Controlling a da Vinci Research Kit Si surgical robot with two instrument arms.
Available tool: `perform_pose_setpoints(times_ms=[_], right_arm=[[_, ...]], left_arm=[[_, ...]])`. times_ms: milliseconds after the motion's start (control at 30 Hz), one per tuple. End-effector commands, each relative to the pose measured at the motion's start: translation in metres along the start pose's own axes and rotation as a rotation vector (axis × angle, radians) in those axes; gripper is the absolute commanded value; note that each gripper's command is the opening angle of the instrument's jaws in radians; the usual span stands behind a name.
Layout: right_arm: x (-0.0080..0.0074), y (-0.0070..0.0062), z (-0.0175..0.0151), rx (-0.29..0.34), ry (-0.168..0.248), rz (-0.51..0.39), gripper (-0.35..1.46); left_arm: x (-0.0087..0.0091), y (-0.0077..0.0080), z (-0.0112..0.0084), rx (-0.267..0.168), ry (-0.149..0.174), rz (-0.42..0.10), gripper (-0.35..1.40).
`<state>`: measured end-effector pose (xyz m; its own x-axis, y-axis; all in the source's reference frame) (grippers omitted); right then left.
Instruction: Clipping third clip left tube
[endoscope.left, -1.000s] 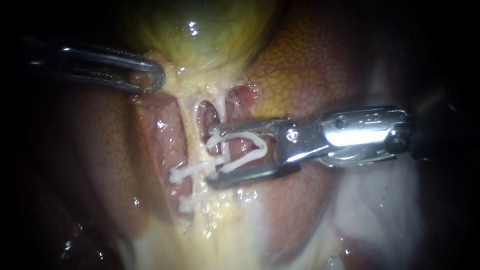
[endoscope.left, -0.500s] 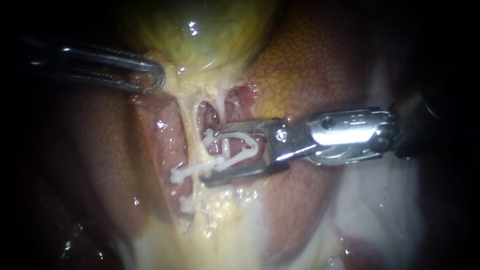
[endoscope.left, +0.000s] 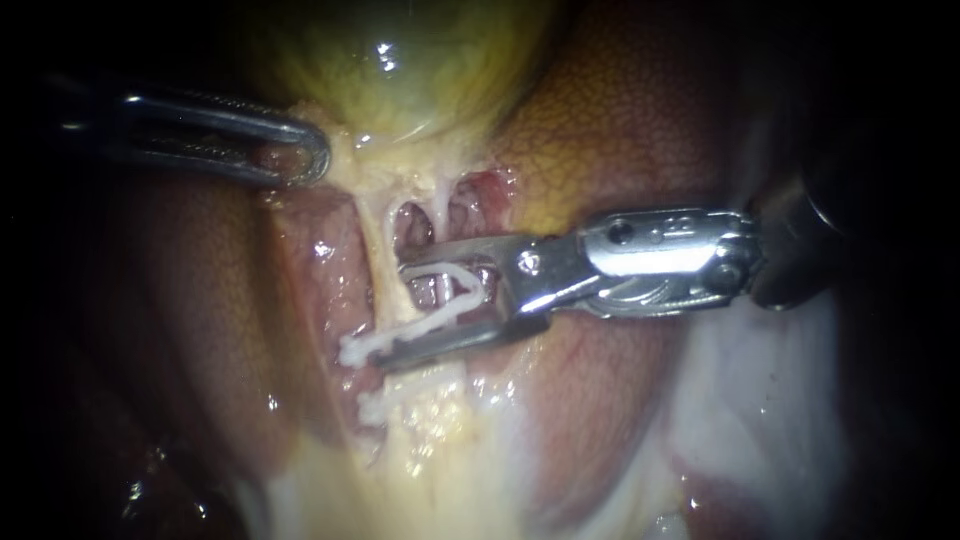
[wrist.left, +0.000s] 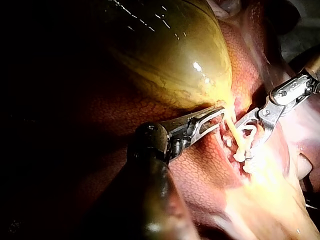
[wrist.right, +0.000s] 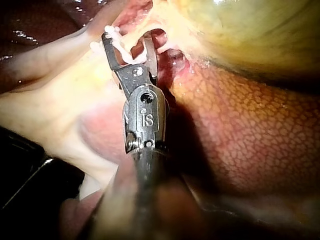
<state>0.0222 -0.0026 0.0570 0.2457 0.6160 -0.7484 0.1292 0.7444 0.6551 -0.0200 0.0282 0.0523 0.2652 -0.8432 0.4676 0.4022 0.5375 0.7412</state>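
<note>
The yellow-green gallbladder (endoscope.left: 400, 60) narrows into two pale tubes. My left instrument (endoscope.left: 316, 158) is shut on the tissue at the gallbladder's neck, also shown in the left wrist view (wrist.left: 219, 118). My right instrument (endoscope.left: 395, 315) comes in from the right with a white clip (endoscope.left: 455, 292) held between its jaws. Its jaw tips reach the left tube (endoscope.left: 385, 255), one jaw above and one below. The right tube (endoscope.left: 442, 205) runs behind the jaws. Two white clips (endoscope.left: 360, 348) (endoscope.left: 372, 408) sit lower on the left tube. In the right wrist view the jaws (wrist.right: 128, 42) hold the clip at the tubes.
Mottled brown liver (endoscope.left: 620, 130) lies to the right of the gallbladder and under the right instrument's shaft. Pale yellowish fat (endoscope.left: 440, 450) spreads below the tubes. Glistening whitish tissue (endoscope.left: 740, 400) lies at the lower right.
My right instrument has slid leftward to the left tube, and its jaws are still open about as wide, the white clip still open between them. The left instrument has not moved.
</note>
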Motion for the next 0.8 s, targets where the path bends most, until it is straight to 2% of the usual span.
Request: perform_pose_setpoints(times_ms=[33, 367, 500, 667, 800], right_arm=[[0.0001, 0.0000, 0.0001, 0.012, 0.013, 0.004, 0.44], [0.0008, -0.0003, 0.0005, 0.107, 0.105, 0.043, 0.44], [0.0024, -0.0006, 0.0002, 0.126, 0.146, 0.049, 0.44], [0.0046, -0.0002, -0.0005, 0.132, 0.187, 0.068, 0.42], [0.0051, 0.0002, -0.0008, 0.122, 0.196, 0.084, 0.41]], left_arm=[[0.0000, 0.0000, 0.0000, 0.000, 0.000, 0.000, -0.35], [0.0000, 0.0000, 0.0000, 0.000, 0.000, 0.000, -0.35], [0.0000, 0.0000, 0.0000, 0.000, 0.000, 0.000, -0.35], [0.0000, 0.0000, 0.0000, 0.000, 0.000, 0.000, -0.35], [0.0000, 0.0000, 0.0000, 0.000, 0.000, 0.000, -0.35]])
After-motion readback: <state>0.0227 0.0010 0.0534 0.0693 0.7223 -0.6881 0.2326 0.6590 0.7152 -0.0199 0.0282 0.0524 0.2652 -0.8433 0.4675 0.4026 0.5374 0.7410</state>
